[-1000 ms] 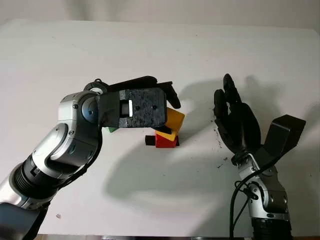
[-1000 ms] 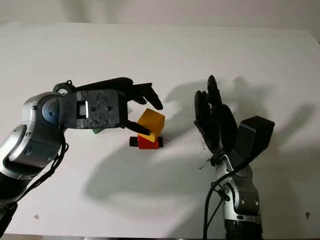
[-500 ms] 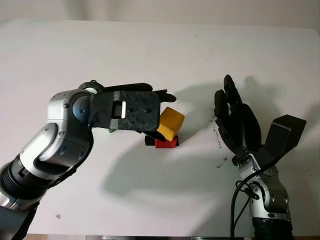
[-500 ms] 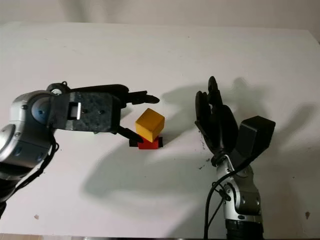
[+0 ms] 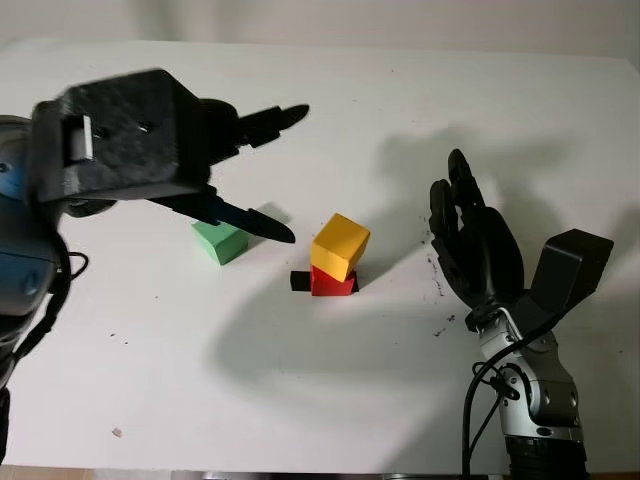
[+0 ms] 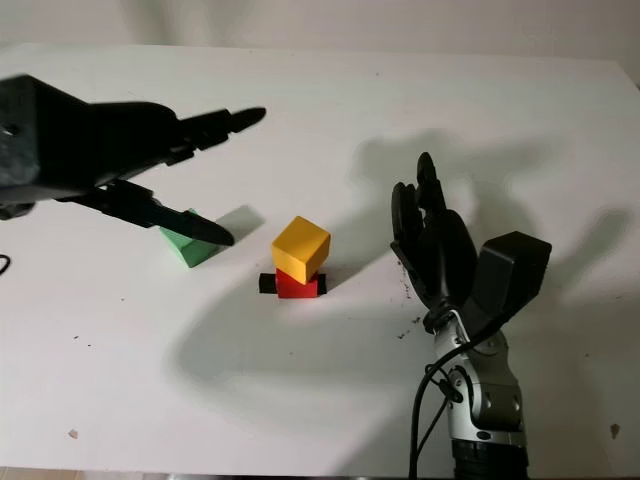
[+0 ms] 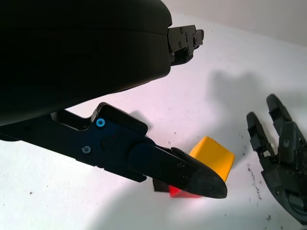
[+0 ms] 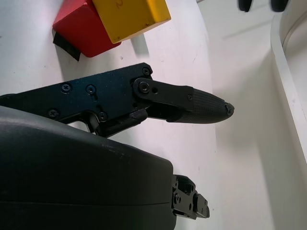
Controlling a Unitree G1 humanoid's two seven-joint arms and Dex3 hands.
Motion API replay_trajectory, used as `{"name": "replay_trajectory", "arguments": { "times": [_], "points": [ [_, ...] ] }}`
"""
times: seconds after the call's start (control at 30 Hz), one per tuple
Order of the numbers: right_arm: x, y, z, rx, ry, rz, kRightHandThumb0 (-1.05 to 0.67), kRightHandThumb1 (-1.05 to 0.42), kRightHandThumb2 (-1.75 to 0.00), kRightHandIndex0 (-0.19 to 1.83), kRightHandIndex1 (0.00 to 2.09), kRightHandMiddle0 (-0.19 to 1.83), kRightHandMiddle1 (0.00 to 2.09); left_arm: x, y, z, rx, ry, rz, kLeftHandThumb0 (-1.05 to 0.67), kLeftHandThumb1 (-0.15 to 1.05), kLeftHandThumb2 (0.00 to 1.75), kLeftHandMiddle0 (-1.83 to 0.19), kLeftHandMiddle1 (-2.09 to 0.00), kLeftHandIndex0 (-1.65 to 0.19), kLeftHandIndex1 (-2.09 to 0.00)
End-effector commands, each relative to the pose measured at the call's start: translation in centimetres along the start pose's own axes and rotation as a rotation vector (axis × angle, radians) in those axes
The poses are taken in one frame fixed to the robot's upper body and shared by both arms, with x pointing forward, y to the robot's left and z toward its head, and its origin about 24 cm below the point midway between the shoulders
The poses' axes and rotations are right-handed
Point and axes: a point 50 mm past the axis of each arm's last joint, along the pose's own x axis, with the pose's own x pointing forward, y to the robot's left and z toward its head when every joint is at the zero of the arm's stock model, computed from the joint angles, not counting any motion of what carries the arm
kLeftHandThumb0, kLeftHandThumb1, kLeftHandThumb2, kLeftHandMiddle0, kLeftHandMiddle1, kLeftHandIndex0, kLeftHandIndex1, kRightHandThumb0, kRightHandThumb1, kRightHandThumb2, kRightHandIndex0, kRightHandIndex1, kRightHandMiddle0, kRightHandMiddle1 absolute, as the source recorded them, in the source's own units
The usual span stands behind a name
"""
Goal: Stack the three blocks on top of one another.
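A yellow block (image 5: 341,245) sits tilted on top of a red block (image 5: 331,284) near the middle of the white table (image 5: 320,90). A green block (image 5: 220,240) lies alone on the table to their left. My left hand (image 5: 275,170) is raised above and to the left of the stack, over the green block, open and holding nothing. My right hand (image 5: 470,235) stands to the right of the stack, open, with its palm toward the blocks. The left wrist view also has the yellow block (image 7: 213,157) and the right hand (image 7: 280,158).
A small black piece (image 5: 298,281) lies against the left side of the red block. Dark specks (image 5: 440,290) mark the table beside my right hand. The table's far edge (image 5: 320,42) runs along the back.
My left hand let go of the yellow block, which now sits on the red one, and rose up and to the left, uncovering the green block. The right hand stayed still.
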Motion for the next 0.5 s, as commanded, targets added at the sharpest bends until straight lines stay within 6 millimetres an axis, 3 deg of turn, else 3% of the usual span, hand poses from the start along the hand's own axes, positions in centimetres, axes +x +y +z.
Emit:
{"name": "replay_trajectory", "arguments": {
  "times": [0.0,0.17,0.27,0.47],
  "points": [
    [-0.2,-0.4,0.4,-0.025,-0.014,-0.004,-0.63,-1.05,-0.58,-0.19,0.00,-0.19,0.00,-0.8,1.2,-1.0,-0.001,0.014,0.075,-0.75,0.95,0.05,0.18,-0.01,0.17,-0.04],
    [-0.1,-0.6,0.5,-0.022,-0.013,-0.005,-0.64,-1.05,-0.57,-0.19,0.00,-0.19,0.00,-1.1,2.7,-3.0,0.056,0.037,0.183,-0.65,0.89,0.04,0.13,-0.04,0.04,-0.09],
    [-0.2,-0.6,0.5,-0.012,-0.010,0.003,-0.63,-1.05,-0.58,-0.19,0.00,-0.19,0.00,-0.9,3.2,-4.5,0.193,0.059,0.210,-0.64,0.85,0.04,-0.02,-0.07,-0.15,-0.09],
    [-0.2,-0.7,0.5,-0.004,-0.006,0.004,-0.63,-1.05,-0.57,-0.19,0.00,-0.19,0.00,-0.1,2.8,-6.3,0.541,0.095,0.095,-0.66,0.86,0.06,0.05,-0.03,-0.21,-0.07]
  ]
}}
